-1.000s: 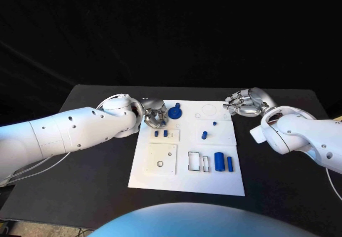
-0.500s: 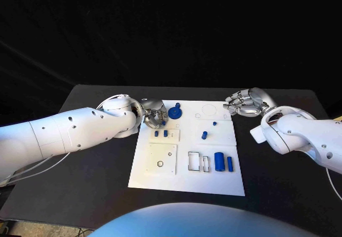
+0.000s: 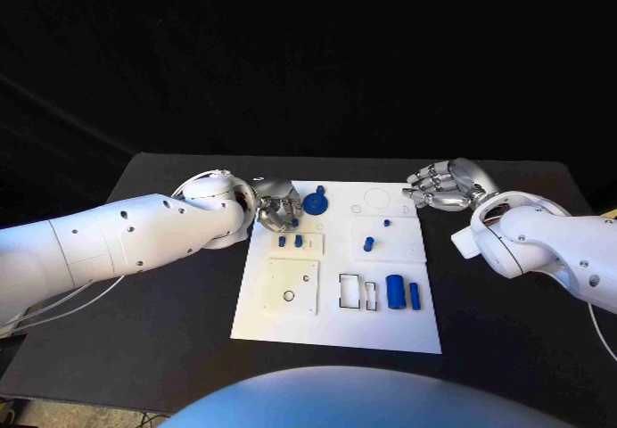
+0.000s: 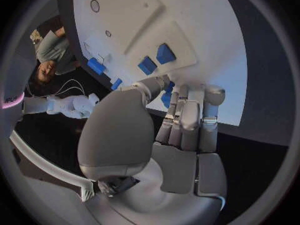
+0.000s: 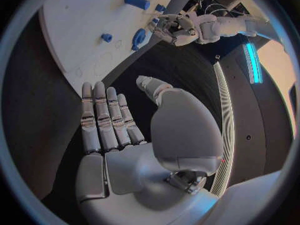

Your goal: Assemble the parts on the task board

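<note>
Parts for the job lie on the white board (image 3: pixel 337 267) in the middle of the black table (image 3: pixel 154 294), and over the last second almost nothing about them has altered. The round blue part (image 3: pixel 316 201) at the board's far left edge sits where it sat before, the two small blue pieces (image 3: pixel 291 241) just nearer than it have not shifted, and the larger blue cylinders (image 3: pixel 401 293) near the board's right side are likewise unmoved. The one small change is in the left hand (image 3: pixel 275 212), which has edged very slightly along the board's far left corner while staying beside the round part. That suggests the work is in a slow, fine stage, probably letting go of a small blue piece at the fingertips, with most of the assembly still to do. The left hand hangs over the corner with its fingers (image 4: pixel 187 120) curled down toward the board, blue showing just past their tips; whether they actually pinch anything cannot be told. The right hand (image 3: pixel 444 186) waits off the board's far right corner, over the table and well apart from every part. Its fingers (image 5: pixel 106 117) lie straight and side by side with the thumb held away, and it holds nothing.
</note>
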{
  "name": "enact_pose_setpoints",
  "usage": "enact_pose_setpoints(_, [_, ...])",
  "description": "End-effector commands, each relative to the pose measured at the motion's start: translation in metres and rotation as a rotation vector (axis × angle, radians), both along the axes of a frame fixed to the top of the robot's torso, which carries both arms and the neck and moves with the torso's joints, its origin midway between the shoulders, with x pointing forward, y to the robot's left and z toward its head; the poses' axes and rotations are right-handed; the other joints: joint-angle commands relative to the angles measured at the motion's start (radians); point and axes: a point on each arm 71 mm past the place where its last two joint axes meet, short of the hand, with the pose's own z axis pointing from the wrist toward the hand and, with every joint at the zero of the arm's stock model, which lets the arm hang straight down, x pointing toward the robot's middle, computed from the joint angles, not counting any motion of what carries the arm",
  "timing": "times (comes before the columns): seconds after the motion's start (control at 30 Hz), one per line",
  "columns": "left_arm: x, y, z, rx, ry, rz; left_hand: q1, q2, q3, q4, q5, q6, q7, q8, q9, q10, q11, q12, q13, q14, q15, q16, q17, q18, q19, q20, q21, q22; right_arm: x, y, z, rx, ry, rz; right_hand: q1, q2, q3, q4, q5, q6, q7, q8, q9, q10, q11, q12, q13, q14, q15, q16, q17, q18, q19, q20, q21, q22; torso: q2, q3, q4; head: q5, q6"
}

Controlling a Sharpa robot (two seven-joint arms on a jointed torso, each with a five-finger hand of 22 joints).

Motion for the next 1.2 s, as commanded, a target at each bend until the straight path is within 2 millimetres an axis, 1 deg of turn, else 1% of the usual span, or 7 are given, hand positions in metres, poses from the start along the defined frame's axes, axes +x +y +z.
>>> enact_pose_setpoints(0.03, [0.0,0.001,0.002,-0.033,-0.023,0.011,-0.011,0.0,-0.01,0.0,0.004,-0.005,0.002,0.002,-0.001,-0.009,0.001,0.0,-0.002,-0.008,0.001,-0.004,-0.009,-0.001,-0.01,-0.001,-0.006,0.085,0.0,0.0,0.0,-0.015,-0.003,0.018,-0.001,0.005,0.0,-0.006,-0.002,0.002,0.049,0.006,-0.001,-0.009,0.0,-0.006,-0.005,-0.007,0.003,-0.006,-0.002,0.008,-0.004,0.004,-0.002,-0.003,0.0,-0.0006,0.0003,0.001,0.0])
enact_pose_setpoints(0.57, [-0.006,0.015,0.015,-0.206,-0.051,0.036,0.003,0.031,-0.192,0.022,0.031,-0.027,0.002,0.029,-0.02,-0.079,0.014,0.027,-0.012,-0.038,0.014,0.001,-0.056,0.007,-0.037,0.016,-0.054,0.075,0.002,-0.003,-0.002,-0.033,0.003,0.027,0.01,0.01,-0.015,-0.023,-0.02,0.017,0.049,0.017,-0.007,-0.037,0.004,-0.028,-0.033,-0.009,0.004,0.007,-0.008,0.01,-0.003,0.006,0.003,-0.016,0.0,-0.0003,-0.0001,-0.002,0.0])
enact_pose_setpoints(0.67, [-0.009,0.019,0.02,-0.273,-0.02,0.052,0.008,0.035,-0.208,0.025,0.036,-0.026,0.004,0.033,-0.022,-0.081,0.014,0.032,-0.012,-0.041,0.015,0.002,-0.06,0.007,-0.039,0.017,-0.058,0.075,0.002,-0.002,-0.002,-0.054,-0.006,0.051,0.034,0.019,-0.009,-0.05,-0.057,0.043,0.036,0.023,-0.019,-0.008,-0.011,-0.025,-0.05,0.06,-0.018,0.053,0.002,0.013,0.052,-0.013,0.033,-0.012,0.0,-0.0004,-0.0008,-0.004,0.0])
enact_pose_setpoints(0.9, [-0.012,0.037,0.031,-0.558,0.104,0.176,0.022,0.049,-0.215,0.032,0.061,0.002,0.028,0.054,-0.026,-0.068,0.009,0.056,-0.009,-0.051,0.011,0.0,-0.082,0.012,-0.05,0.015,-0.081,0.07,0.001,0.004,-0.003,-0.164,-0.001,0.158,0.051,0.014,0.05,-0.105,-0.081,0.119,-0.009,0.007,-0.044,0.15,-0.069,-0.056,-0.05,0.311,-0.102,0.208,0.115,0.009,0.221,-0.104,0.213,0.101,-0.001,0.0012,-0.0007,-0.033,0.0])
enact_pose_setpoints(0.97, [-0.012,0.043,0.035,-0.686,0.144,0.23,0.019,0.051,-0.212,0.038,0.061,0.017,0.035,0.062,-0.027,-0.065,0.008,0.063,-0.008,-0.1,0.009,-0.035,-0.172,0.017,-0.068,0.014,-0.112,0.062,0.0,0.008,-0.003,-0.225,-0.007,0.205,0.048,0.011,0.069,-0.122,-0.081,0.153,-0.021,0.002,-0.046,0.202,-0.082,-0.09,-0.047,0.353,-0.119,0.27,0.167,0.009,0.236,-0.121,0.281,0.165,-0.001,-0.0007,0.0031,-0.049,0.004])
enact_pose_setpoints(1.03, [-0.013,0.049,0.038,-0.839,0.199,0.29,0.015,0.056,-0.193,0.051,0.061,0.041,0.05,0.076,-0.032,-0.073,0.006,0.072,-0.01,-0.24,0.008,-0.153,-0.394,0.038,-0.143,0.011,-0.241,0.027,0.0,0.011,-0.004,-0.288,-0.016,0.25,0.042,0.009,0.08,-0.13,-0.084,0.165,-0.025,-0.008,-0.046,0.225,-0.088,-0.117,-0.045,0.367,-0.125,0.31,0.198,0.008,0.236,-0.129,0.324,0.206,-0.001,-0.001,0.0033,-0.057,0.008])
enact_pose_setpoints(1.2, [-0.016,0.055,0.043,-1.131,0.296,0.384,0.016,0.076,-0.13,0.056,0.031,0.061,0.055,0.09,-0.04,-0.081,0.008,0.091,-0.012,-0.347,0.012,-0.286,-0.479,0.049,-0.217,0.014,-0.381,-0.026,-0.001,0.021,-0.004,-0.44,-0.063,0.336,0.022,-0.004,0.087,-0.138,-0.131,0.177,-0.025,-0.031,-0.043,0.229,-0.086,-0.197,-0.044,0.41,-0.126,0.417,0.261,0.008,0.246,-0.132,0.414,0.294,0.001,-0.0022,0.0019,-0.074,0.016])
